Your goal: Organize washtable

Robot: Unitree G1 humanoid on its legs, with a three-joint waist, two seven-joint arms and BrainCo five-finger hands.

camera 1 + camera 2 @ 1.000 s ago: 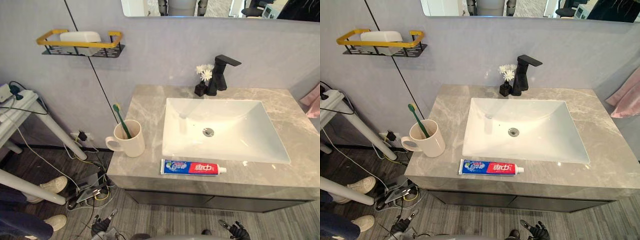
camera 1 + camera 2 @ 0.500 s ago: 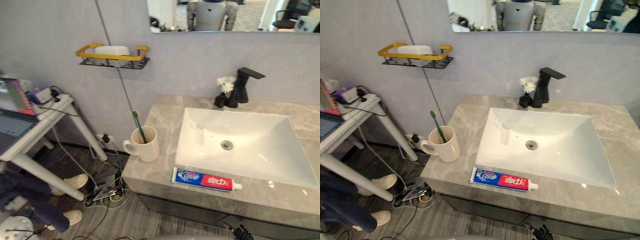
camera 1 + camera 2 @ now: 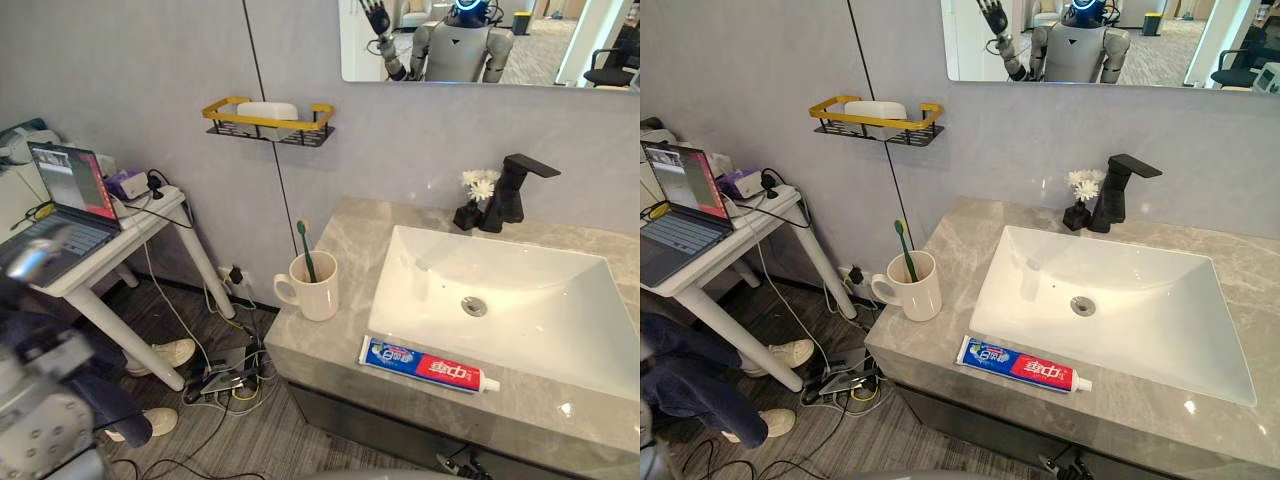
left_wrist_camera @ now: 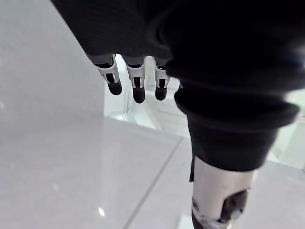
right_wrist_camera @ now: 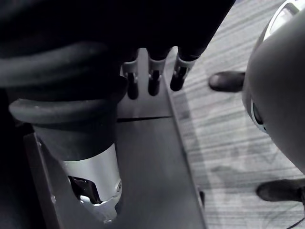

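1. Left eye view: the toothpaste tube [image 3: 428,365] lies flat along the front edge of the counter [image 3: 348,228], just before the sink [image 3: 520,300]. The mug [image 3: 318,292], with a green toothbrush [image 3: 305,245] standing in it, sits at the counter's left end.
2. Right eye view: a black faucet [image 3: 1118,190] and a small flower vase [image 3: 1078,205] stand behind the sink.
3. Left wrist view: the left hand [image 4: 138,88] has straight fingers and holds nothing, in front of a pale wall.
4. Right wrist view: the right hand [image 5: 153,78] hangs relaxed and empty over a dark panel.

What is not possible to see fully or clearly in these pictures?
Toothbrush: lower end inside the mug, eye views.
Soap: underside behind the rail of the wall shelf, eye views.
Sink: right corner cut by left eye view's edge.
Laptop screen: too small to read, eye views.
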